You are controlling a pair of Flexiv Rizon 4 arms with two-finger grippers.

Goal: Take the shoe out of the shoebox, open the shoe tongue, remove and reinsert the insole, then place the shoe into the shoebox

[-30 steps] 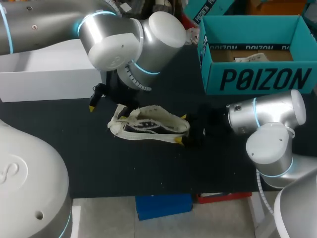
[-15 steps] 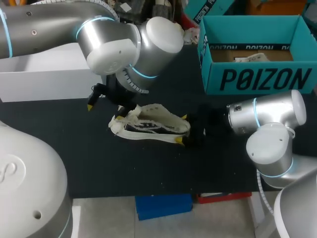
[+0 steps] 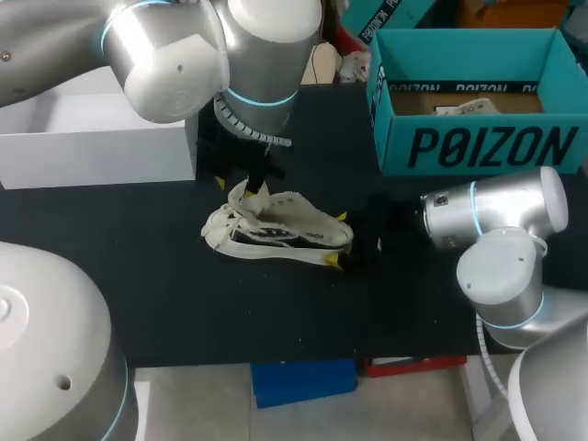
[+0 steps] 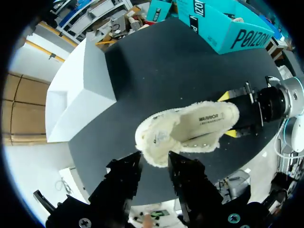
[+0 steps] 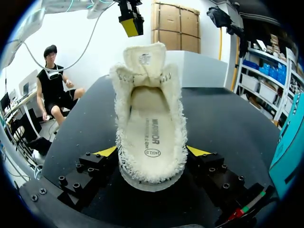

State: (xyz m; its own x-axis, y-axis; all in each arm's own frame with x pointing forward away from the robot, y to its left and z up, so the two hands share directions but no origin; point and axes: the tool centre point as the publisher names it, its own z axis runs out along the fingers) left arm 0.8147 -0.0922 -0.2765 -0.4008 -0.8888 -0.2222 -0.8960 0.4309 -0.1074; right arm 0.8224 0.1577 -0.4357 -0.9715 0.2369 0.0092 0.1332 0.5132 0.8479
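Observation:
A cream fleecy shoe (image 3: 276, 230) lies on the black table, toe to the left. My right gripper (image 3: 338, 239) is shut on its heel, a yellow tip on each side (image 5: 151, 152). The right wrist view looks into the shoe (image 5: 149, 123): the insole (image 5: 152, 137) lies inside and the tongue (image 5: 145, 59) stands upright. My left gripper (image 3: 241, 179) hangs just above the tongue's tip (image 5: 130, 23). Its fingers stand narrowly apart (image 4: 154, 164), with nothing gripped. The teal shoebox (image 3: 478, 147) stands open at the back right.
A white box (image 3: 92, 138) stands at the back left, close behind my left arm. The shoebox (image 4: 237, 33) holds brown paper. Bare black table lies in front of the shoe.
My left arm has swung right, bringing its gripper over the shoe's tongue, and its fingers have narrowed. The right gripper and the shoe's heel have stayed put.

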